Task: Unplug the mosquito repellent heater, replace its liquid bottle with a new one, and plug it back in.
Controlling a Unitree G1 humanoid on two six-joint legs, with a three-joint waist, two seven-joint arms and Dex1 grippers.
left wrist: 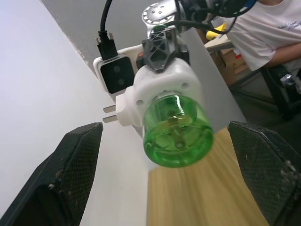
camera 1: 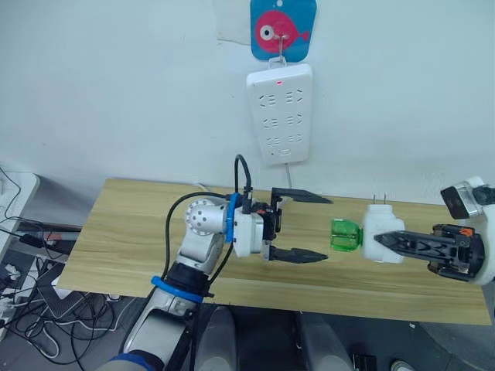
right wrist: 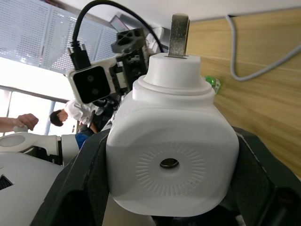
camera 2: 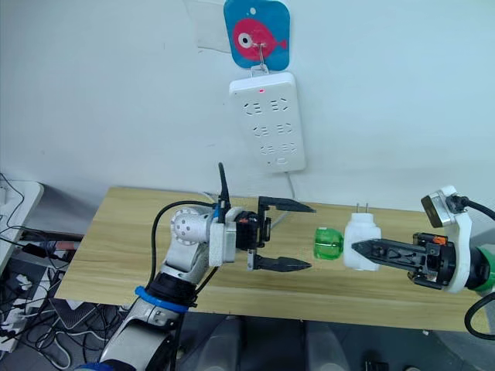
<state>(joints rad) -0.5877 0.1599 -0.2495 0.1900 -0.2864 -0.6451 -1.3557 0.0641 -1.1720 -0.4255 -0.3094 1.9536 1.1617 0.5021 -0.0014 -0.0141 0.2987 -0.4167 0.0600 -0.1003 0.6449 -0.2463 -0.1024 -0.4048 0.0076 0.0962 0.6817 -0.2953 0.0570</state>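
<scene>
From my head I see my right gripper (camera 1: 389, 241) clamped on the heater (camera 1: 382, 232), holding it above the wooden table (camera 1: 131, 232) with its prongs pointing up and its green bottle (camera 1: 346, 235) facing my left arm. My left gripper (camera 1: 309, 226) waits just beside that bottle with its fingers spread wide and nothing between them. The power strip (camera 1: 279, 113) hangs on the white wall under a blue fish hook (camera 1: 282, 28), a red light showing at its top; the heater is unplugged, so I judge I am at the bottle swap. Along my left wrist, the green bottle (left wrist: 176, 134) faces me, centred between my two dark fingers (left wrist: 70, 165), and a person in a white shirt (left wrist: 263, 26) sits beyond. Along my right wrist, the heater (right wrist: 171, 160) sits squeezed between my pads, vent hole towards me. Next, I think, my left fingers must close around the bottle and twist it off while my right holds firm.
</scene>
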